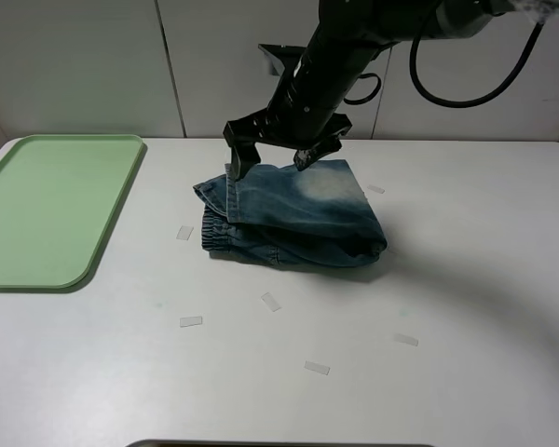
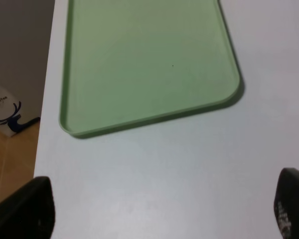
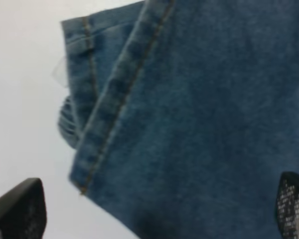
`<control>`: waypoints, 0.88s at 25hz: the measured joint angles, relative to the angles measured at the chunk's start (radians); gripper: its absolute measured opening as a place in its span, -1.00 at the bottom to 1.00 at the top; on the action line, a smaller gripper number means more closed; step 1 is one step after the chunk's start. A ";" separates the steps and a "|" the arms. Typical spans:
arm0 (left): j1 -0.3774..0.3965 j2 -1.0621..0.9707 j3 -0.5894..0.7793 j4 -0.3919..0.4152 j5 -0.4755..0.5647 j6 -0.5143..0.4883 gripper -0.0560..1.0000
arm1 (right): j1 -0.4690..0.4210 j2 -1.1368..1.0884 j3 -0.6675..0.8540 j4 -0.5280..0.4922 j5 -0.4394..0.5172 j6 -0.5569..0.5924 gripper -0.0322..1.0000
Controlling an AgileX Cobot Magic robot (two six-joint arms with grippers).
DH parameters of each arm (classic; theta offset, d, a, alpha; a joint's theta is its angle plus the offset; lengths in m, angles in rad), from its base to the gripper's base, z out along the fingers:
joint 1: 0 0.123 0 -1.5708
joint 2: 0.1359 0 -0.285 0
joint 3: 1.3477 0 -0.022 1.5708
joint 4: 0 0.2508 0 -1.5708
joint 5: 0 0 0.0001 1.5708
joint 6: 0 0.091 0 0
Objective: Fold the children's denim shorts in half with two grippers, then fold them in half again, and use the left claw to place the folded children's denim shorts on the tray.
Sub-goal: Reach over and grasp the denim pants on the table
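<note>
The children's denim shorts (image 1: 298, 219) lie folded in a thick stack at the middle of the white table, a pale faded patch on top. In the right wrist view the shorts (image 3: 199, 109) fill the picture, hem seams showing. My right gripper (image 1: 278, 158) reaches in from the upper right and hovers open just above the stack's far left edge, holding nothing; the right wrist view shows it (image 3: 154, 214) with jaws wide apart. The pale green tray (image 1: 47, 205) lies empty at the far left. My left gripper (image 2: 159, 209) is open over bare table near the tray (image 2: 149, 59); it is out of the exterior view.
Several small clear tape-like scraps (image 1: 271, 301) lie on the table around the shorts. The table's left edge (image 2: 42, 149) shows beside the tray, with floor and a white printed object (image 2: 2, 112) below it. A white panelled wall stands behind the table.
</note>
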 joint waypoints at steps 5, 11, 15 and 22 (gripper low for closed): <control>0.000 0.000 0.000 0.000 0.000 0.000 0.75 | -0.016 0.000 0.000 -0.129 -0.032 0.000 0.41; 0.000 0.000 0.000 0.002 0.000 0.000 0.75 | -0.060 0.000 0.000 -0.187 -0.047 0.016 0.41; 0.000 0.000 0.000 0.002 0.000 0.000 0.75 | -0.081 0.000 0.003 -0.191 -0.044 0.020 0.41; 0.000 0.000 0.000 0.002 0.000 0.000 0.75 | -0.137 -0.019 0.006 -0.238 0.026 0.024 0.41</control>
